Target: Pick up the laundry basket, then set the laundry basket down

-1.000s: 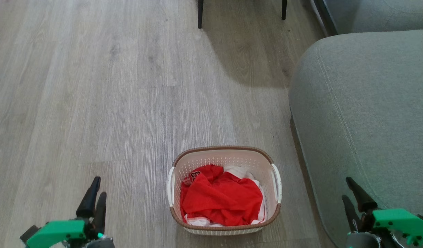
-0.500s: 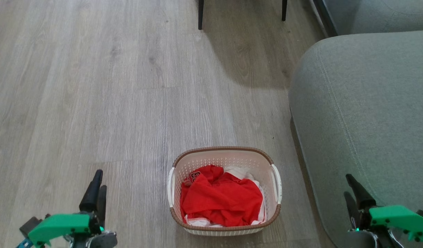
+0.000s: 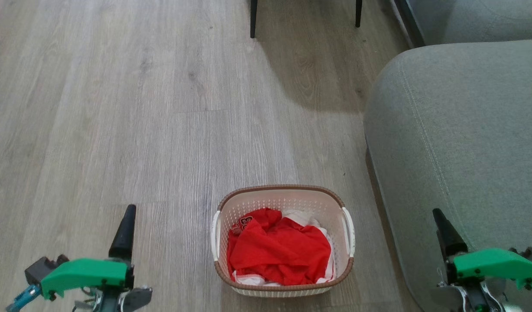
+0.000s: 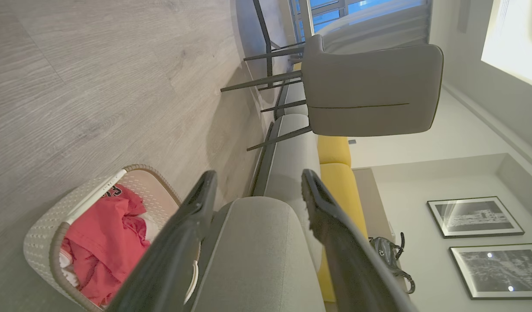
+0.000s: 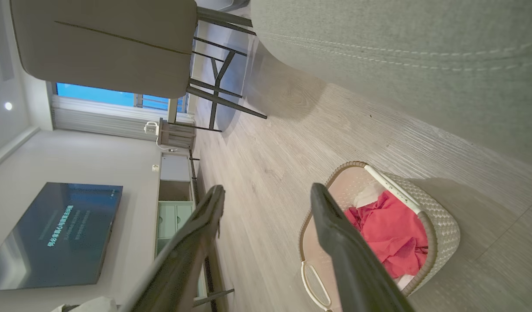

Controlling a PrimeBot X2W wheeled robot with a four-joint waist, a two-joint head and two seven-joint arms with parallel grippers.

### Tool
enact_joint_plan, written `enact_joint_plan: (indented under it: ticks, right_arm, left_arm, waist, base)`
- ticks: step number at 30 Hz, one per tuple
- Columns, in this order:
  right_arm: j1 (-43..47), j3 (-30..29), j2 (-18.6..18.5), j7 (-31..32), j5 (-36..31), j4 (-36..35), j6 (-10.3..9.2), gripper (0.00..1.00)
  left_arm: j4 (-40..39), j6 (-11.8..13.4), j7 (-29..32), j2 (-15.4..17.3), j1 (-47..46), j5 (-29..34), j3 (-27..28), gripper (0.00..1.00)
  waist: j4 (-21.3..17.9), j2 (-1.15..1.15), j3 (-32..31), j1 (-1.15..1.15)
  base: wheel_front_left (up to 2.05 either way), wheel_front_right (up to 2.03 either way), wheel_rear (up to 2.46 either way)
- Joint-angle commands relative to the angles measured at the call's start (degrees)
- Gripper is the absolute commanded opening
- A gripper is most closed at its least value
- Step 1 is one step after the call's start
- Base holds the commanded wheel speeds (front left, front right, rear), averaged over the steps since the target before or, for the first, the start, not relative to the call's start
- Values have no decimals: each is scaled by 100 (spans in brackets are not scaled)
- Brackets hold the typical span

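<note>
Over the last second both tools have turned about their wrists. In the head view the left tool (image 3: 128, 214), at the lower left of the frame, showed two dark fingers side by side. Now they line up one behind the other as a single dark cone, and its green housing sits a little further right. The right tool (image 3: 437, 214), at the lower right, has done the same: one finger shows where two did. Both stand wide open and empty, and each wrist view shows its own fingers spread well apart with nothing held between them.

The small cream-white perforated plastic laundry basket (image 3: 283, 200) with the brown woven-look rim has not moved. It rests on the pale grey wood-look floor (image 3: 162, 130) at the lower centre of the head view, between the two tools and well apart from each. A crumpled red garment (image 3: 279, 253) lies inside it over something white, and the rounded grey fabric sofa (image 3: 456, 130) is just beside it toward the right of the frame.

For the task this reads as getting ready, not lifting — the pick-up has not begun. Turned this way, the tools look set to close in from either side on the two white side handles (image 3: 214, 234) — my judgement only
</note>
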Motion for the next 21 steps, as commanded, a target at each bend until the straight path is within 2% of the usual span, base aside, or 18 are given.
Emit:
enact_joint_plan:
  ticks: [1,9,21]
  right_arm:
    - [-206,77,-42,-73,-273,-275,4,100]
    - [-186,242,-47,-207,-1113,-470,4,100]
    - [-133,428,-55,-392,-1977,-599,5,100]
  left_arm:
    - [-294,40,-73,62,-262,258,11,100]
    - [-442,100,-207,69,-246,1164,-131,100]
    - [-565,180,-392,106,-153,2362,-302,100]
  waist:
    - [5,0,-1,0]
    - [10,0,-16,0]
    - [1,0,-52,0]
  base:
    - [0,0,0]
    - [0,0,0]
    - [0,0,0]
